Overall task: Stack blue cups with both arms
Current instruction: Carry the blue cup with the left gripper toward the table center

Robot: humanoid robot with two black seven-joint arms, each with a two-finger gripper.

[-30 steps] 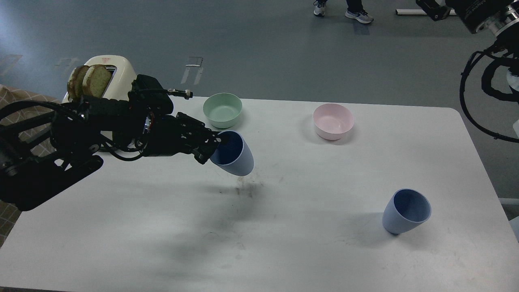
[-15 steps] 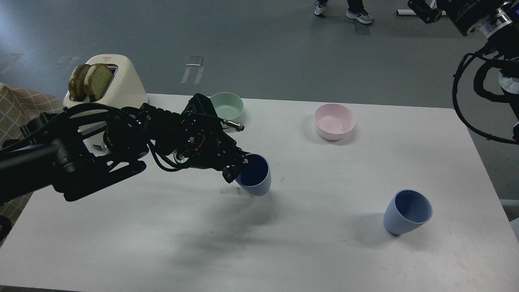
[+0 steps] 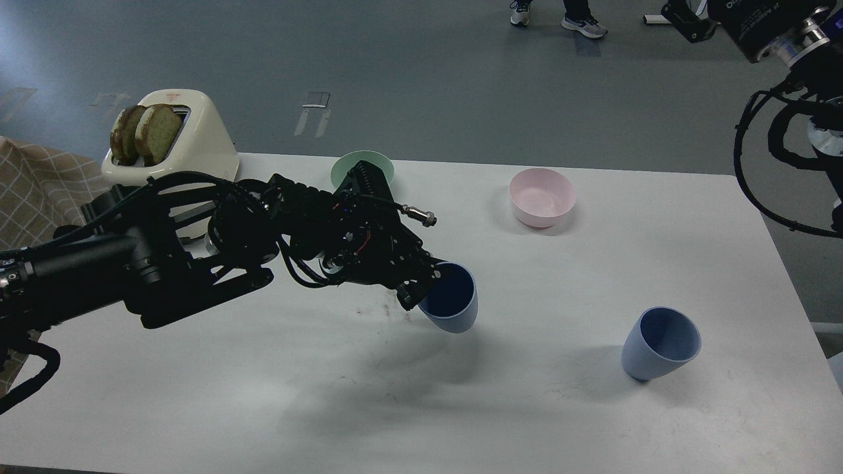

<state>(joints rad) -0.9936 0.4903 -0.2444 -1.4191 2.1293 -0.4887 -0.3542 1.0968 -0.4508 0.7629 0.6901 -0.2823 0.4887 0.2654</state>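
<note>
My left gripper (image 3: 427,284) is shut on the rim of one blue cup (image 3: 453,303) and holds it above the middle of the white table (image 3: 461,408), its opening facing up and toward me. The second blue cup (image 3: 658,343) stands on the table at the right, leaning on its narrow base. It is well apart from the held cup. My right arm is raised at the top right; its gripper (image 3: 685,16) is dark and far off above the floor behind the table, and its fingers cannot be told apart.
A pink bowl (image 3: 542,196) stands at the back right of the table. A mint-green bowl (image 3: 352,168) is partly hidden behind my left arm. A cream toaster (image 3: 181,138) with bread slices stands at the back left. A person's feet show on the floor beyond.
My left arm has carried the blue cup to the right and lower, from beside the green bowl toward the table's middle. The second cup has not moved. My right arm shifted slightly.
</note>
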